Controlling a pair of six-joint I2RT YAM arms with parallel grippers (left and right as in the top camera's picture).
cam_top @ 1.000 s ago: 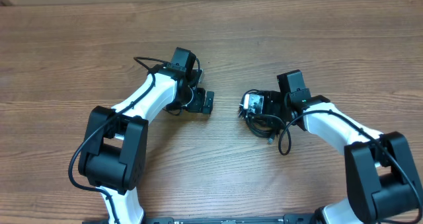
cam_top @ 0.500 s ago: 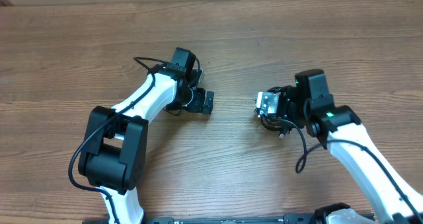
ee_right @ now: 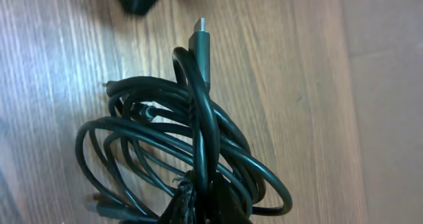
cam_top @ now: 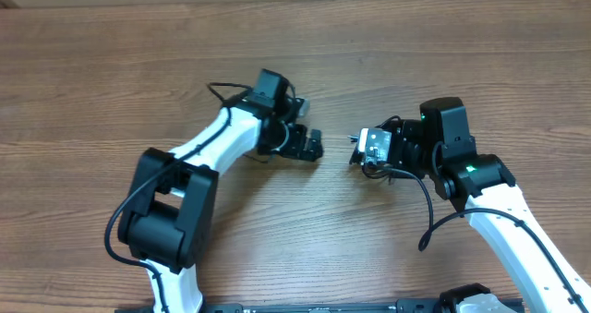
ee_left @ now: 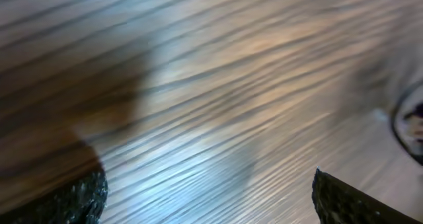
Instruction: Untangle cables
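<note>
A bundle of thin black cables [ee_right: 192, 151], coiled and knotted, with one metal-tipped plug [ee_right: 201, 39] poking out, is pinched in the right gripper [ee_right: 201, 207], whose jaws are clamped tight on it. No strand looks separated yet, so the untangling is all still to do. Just left of the bundle, the left gripper [cam_top: 309, 147] gapes wide and empty. The bare brown wooden table [cam_top: 111, 73] spreads around the bundle, its edges well away.
</note>
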